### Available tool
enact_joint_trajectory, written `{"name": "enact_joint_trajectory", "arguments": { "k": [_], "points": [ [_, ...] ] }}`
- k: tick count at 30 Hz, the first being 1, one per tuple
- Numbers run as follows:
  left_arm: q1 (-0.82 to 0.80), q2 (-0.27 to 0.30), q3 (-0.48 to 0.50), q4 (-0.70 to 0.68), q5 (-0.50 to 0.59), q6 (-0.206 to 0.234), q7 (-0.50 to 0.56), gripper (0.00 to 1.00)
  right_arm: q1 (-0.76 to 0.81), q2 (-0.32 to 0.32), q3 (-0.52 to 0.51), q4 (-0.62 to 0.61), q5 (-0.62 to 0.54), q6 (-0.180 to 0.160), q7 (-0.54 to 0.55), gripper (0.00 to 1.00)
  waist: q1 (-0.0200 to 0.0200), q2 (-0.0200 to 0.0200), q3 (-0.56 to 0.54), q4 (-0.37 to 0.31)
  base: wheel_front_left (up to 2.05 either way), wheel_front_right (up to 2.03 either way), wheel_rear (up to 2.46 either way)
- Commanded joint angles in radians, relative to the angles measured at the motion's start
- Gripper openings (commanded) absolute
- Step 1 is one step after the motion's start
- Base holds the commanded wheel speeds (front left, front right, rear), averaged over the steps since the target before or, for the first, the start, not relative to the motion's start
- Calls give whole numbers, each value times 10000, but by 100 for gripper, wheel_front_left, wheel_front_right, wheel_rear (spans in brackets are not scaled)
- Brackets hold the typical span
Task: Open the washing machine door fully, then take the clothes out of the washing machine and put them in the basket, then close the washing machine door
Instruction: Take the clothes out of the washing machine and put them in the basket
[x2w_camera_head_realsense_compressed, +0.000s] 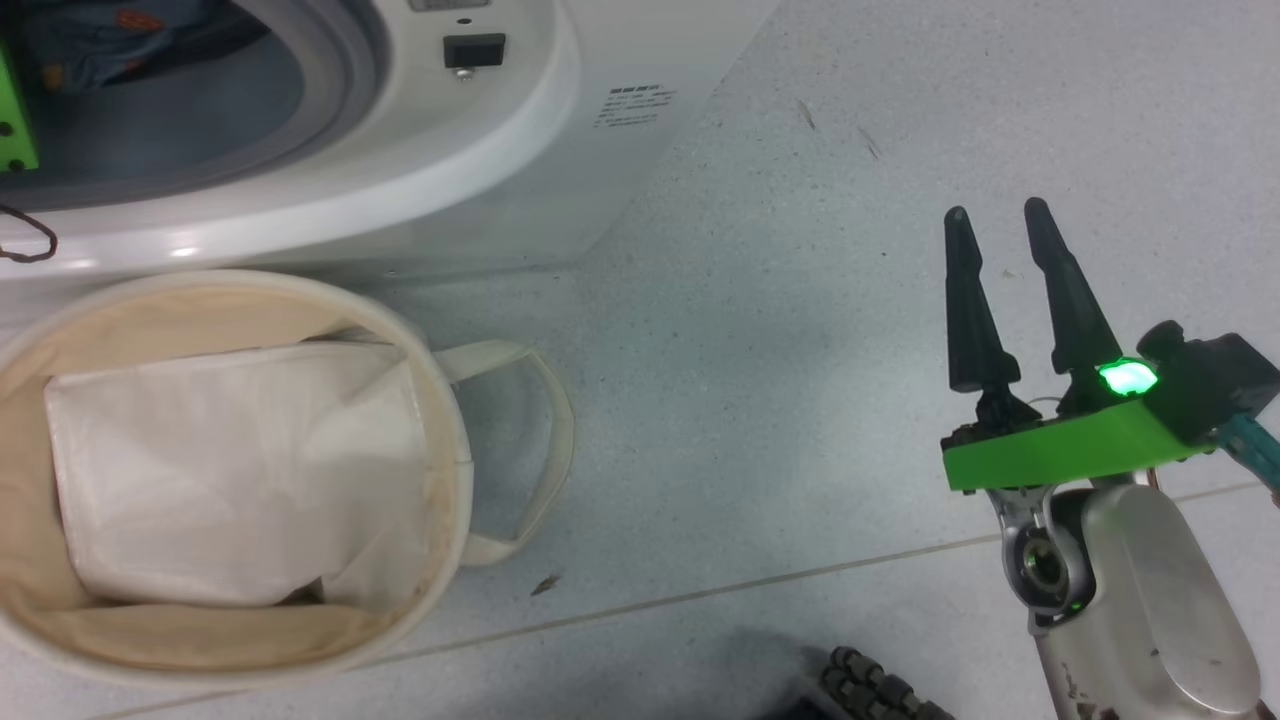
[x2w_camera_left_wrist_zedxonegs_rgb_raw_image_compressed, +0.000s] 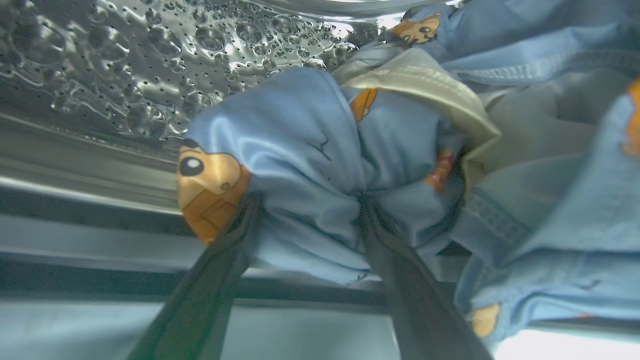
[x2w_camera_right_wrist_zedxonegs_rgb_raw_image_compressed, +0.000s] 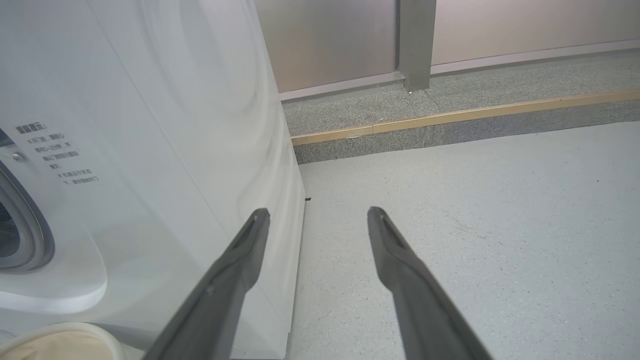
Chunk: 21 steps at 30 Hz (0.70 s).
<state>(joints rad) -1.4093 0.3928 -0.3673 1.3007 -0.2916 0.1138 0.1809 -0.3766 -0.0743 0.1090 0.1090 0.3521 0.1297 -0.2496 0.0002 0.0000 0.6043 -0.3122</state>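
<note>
The white washing machine stands with its drum mouth uncovered; the washing machine door is out of view. Blue clothes printed with orange figures, with a cream piece among them, lie in the steel drum. My left gripper is inside the drum, open, its fingers pressed into a bulge of the blue fabric that sits between them. My right gripper hangs open over bare floor, right of the machine. The cream basket stands in front of the machine.
A flat white folded sheet lies in the basket, whose loop handle sticks out to the right. A raised stone kerb and wall run behind the machine. Dark treads of my base show at the bottom.
</note>
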Motion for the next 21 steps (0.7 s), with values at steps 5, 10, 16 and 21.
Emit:
{"name": "enact_joint_trajectory", "arguments": {
  "k": [5, 10, 16, 21],
  "points": [
    [-136, 560, -106, -129, 108, -172, -186, 0, 21, 46, 24, -340, -37, 10, -122, 100, -2, 0, -42, -7, 0, 0, 0],
    [153, 534, -132, -117, 34, -117, -647, 0, 70, 55, 70, -208, -39, 10, -122, 100, -2, 0, -372, 6, 0, 0, 0],
    [802, 339, -101, -110, -168, -247, -1470, 0, 189, 1, 157, 43, 10, 10, -122, 100, -2, 0, -1082, 91, 0, 0, 0],
    [1549, 110, -290, -108, -114, -303, -2510, 0, 396, -60, 262, 303, 25, 10, -122, 100, -2, 0, -1880, 238, 0, 0, 0]
  ]
}}
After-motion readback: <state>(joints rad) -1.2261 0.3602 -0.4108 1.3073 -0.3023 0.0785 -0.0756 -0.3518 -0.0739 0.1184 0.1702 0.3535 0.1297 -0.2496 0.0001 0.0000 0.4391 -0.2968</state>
